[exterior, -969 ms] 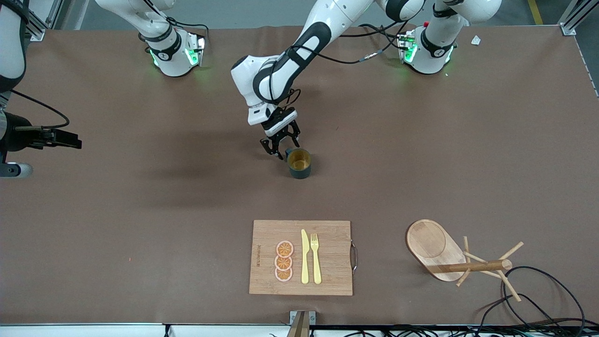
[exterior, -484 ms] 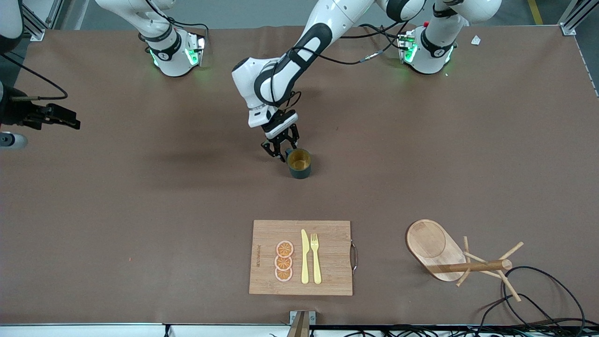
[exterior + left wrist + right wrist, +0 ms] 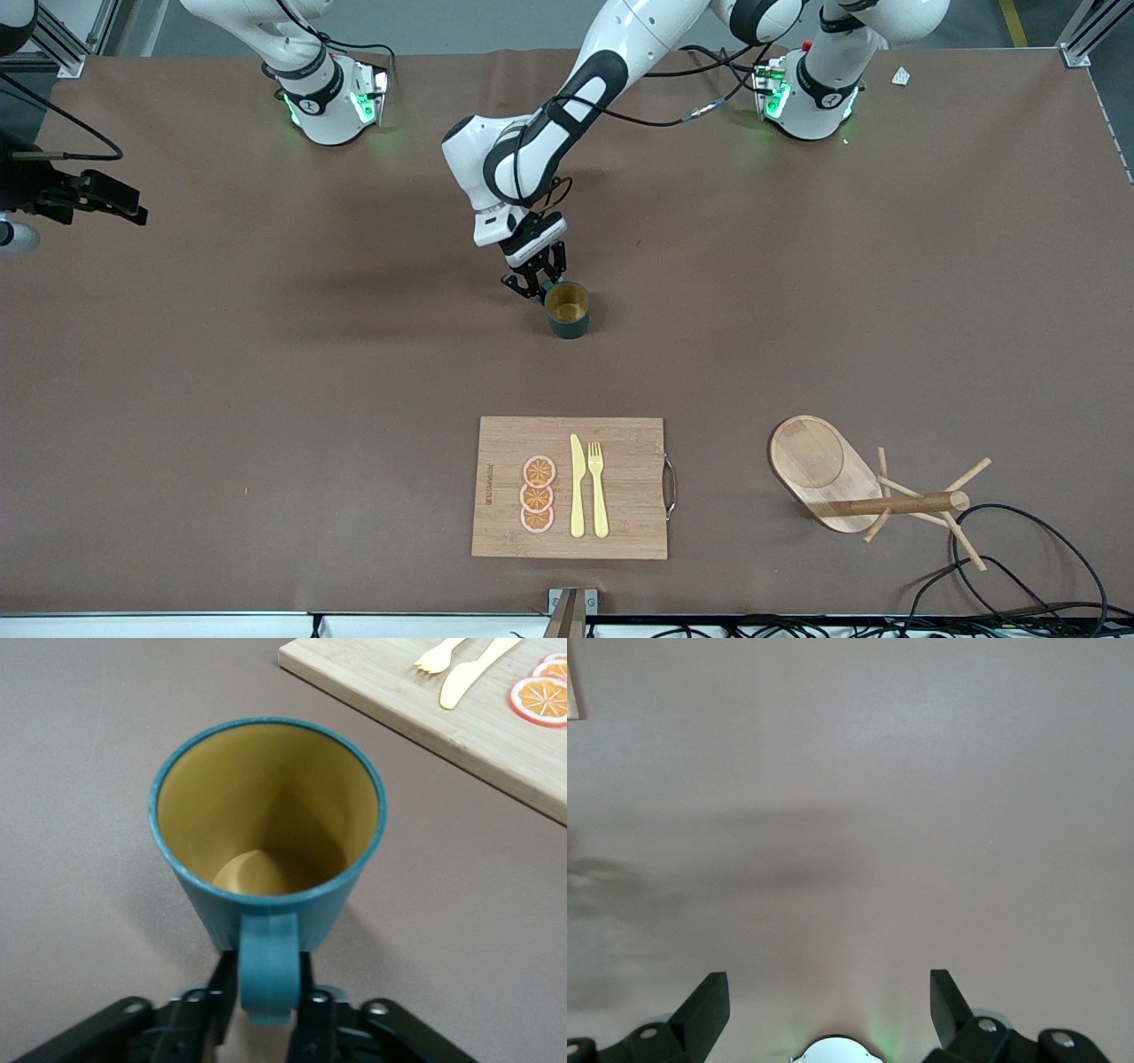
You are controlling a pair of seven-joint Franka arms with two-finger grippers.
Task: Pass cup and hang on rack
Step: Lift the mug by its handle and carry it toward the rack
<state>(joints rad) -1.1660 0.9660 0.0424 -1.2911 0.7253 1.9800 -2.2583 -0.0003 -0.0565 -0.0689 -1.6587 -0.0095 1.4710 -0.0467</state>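
Note:
The dark teal cup (image 3: pixel 567 308) stands upright on the brown table near its middle, yellowish-brown inside. In the left wrist view the cup (image 3: pixel 266 815) fills the frame, its handle (image 3: pixel 268 970) pinched between the fingers. My left gripper (image 3: pixel 534 288) is shut on that handle, low at the table; it shows in the left wrist view (image 3: pixel 268 997) too. The wooden rack (image 3: pixel 850 487) lies tipped on its side, nearer the front camera, toward the left arm's end. My right gripper (image 3: pixel 124 202) waits open and empty over the right arm's end of the table; its own view (image 3: pixel 830 1001) shows mostly bare table.
A rectangular wooden cutting board (image 3: pixel 571 487) with a yellow knife, a fork and three orange slices lies nearer the front camera than the cup; it also shows in the left wrist view (image 3: pixel 425 700). Black cables (image 3: pixel 1019 549) loop beside the rack.
My left gripper's fingers have closed in on the cup's handle. My right gripper has drifted toward the robots' bases. The cup has not moved.

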